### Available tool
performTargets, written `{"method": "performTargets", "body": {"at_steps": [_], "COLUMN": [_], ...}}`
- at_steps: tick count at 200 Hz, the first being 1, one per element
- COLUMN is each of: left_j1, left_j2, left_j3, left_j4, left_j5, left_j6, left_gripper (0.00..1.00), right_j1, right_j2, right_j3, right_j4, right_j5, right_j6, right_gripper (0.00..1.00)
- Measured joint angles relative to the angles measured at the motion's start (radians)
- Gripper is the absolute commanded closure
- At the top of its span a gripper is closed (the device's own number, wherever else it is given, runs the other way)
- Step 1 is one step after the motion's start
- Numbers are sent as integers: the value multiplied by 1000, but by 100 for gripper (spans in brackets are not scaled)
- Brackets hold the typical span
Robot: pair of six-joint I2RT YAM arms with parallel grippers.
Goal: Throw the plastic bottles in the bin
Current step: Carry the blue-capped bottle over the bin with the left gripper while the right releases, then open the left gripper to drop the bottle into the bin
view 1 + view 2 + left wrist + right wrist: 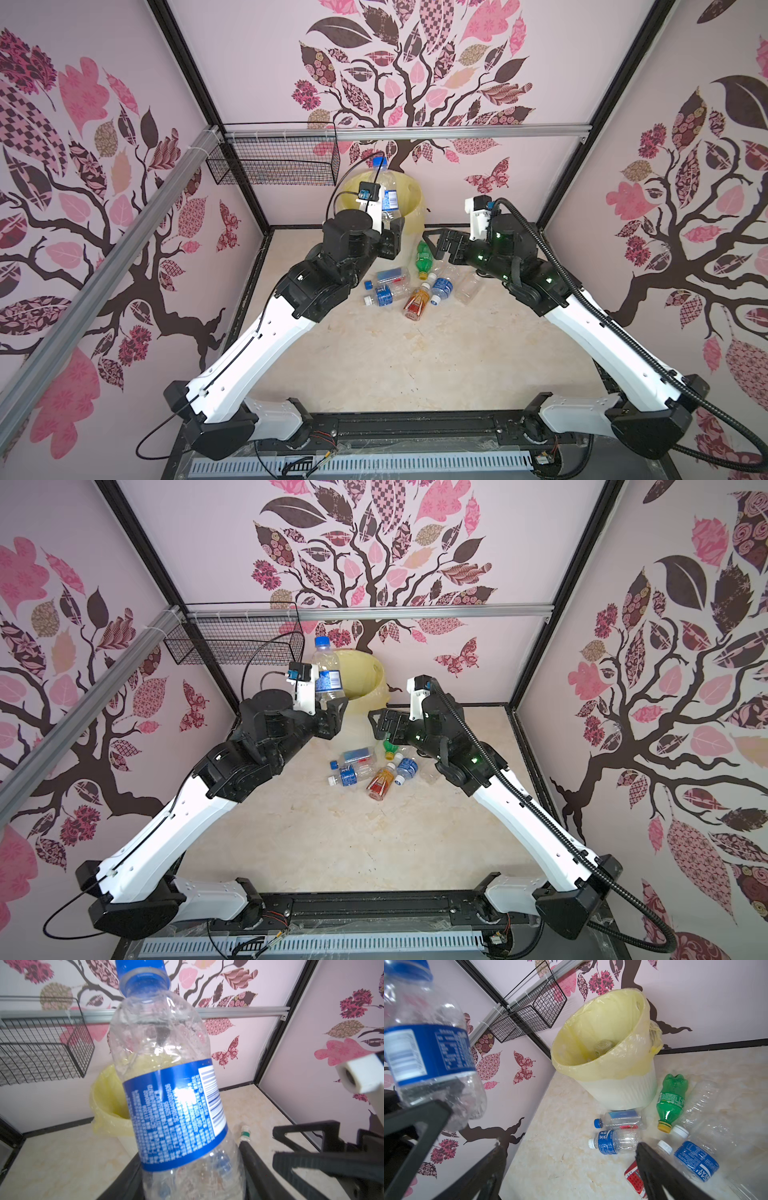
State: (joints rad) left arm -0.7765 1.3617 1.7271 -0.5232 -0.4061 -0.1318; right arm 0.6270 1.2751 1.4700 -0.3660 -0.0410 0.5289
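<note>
One clear plastic bottle with a blue label and blue cap (388,199) is held upright in the air, its lower body pinched between the black fingers of the left gripper (392,235). It is near the round cream-white ribbed bin (415,208), on the bin's near side. The bin, lined with a pale yellow bag, stands at the back of the cream marble-patterned tabletop (395,365).

The right gripper (432,245) hovers close by with its jaws spread wide and empty. Below it, a cluster of bottles lies at the foot of the bin:
- a green bottle with a yellow cap (423,255);
- an amber bottle with a red label (417,305);
- a clear bottle with a pale blue label (390,275);
- two clear bottles with dark blue labels and white caps (384,294);
- an unlabelled clear bottle (469,286).

A black wire mesh basket (282,166) hangs from an aluminium rail (415,132), up and to the left of the bin.

The right wrist view looks deepest into the bin, where the base of a clear bottle inside the bag (604,1047) shows low down. In the left wrist view the held bottle fills the middle and hides most of the bin behind it.
</note>
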Motion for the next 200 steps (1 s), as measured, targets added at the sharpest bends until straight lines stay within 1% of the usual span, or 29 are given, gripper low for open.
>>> {"method": "performTargets", "body": {"at_steps": [28, 45, 58, 75, 91, 110, 124, 137, 150, 179, 200], "left_j1": [2, 16, 49, 115, 170, 221, 239, 244, 243, 240, 240], "left_j2": [32, 53, 87, 171, 285, 462, 563, 616, 631, 577, 528], "left_j3": [52, 77, 122, 216, 351, 549, 635, 643, 621, 521, 503], "left_j4": [83, 125, 134, 127, 81, -28, -106, -174, -221, -235, -235], "left_j5": [-24, -32, -22, 2, 32, 82, 100, 118, 139, 163, 173], "left_j6": [79, 105, 101, 73, 31, -30, -63, -89, -109, -134, -141], "left_gripper": [50, 50, 50, 50, 41, 28, 20, 12, 3, 3, 3], "right_j1": [-4, -20, -41, -68, -80, -82, -82, -82, -82, -82, -82], "right_j2": [-18, -34, -45, -51, -51, -51, -52, -52, -52, -53, -53], "right_j3": [3, 3, 3, 3, 2, 0, -7, -19, -32, -64, -84], "right_j4": [-28, -37, -38, -39, -42, -44, -43, -42, -42, -40, -39], "right_j5": [19, 23, 18, 11, 7, 0, -6, -12, -17, -31, -39], "right_j6": [-33, -43, -48, -51, -55, -56, -55, -55, -54, -42, -31], "right_gripper": [0, 0, 0, 0, 0, 0, 0, 0, 0, 0, 0]}}
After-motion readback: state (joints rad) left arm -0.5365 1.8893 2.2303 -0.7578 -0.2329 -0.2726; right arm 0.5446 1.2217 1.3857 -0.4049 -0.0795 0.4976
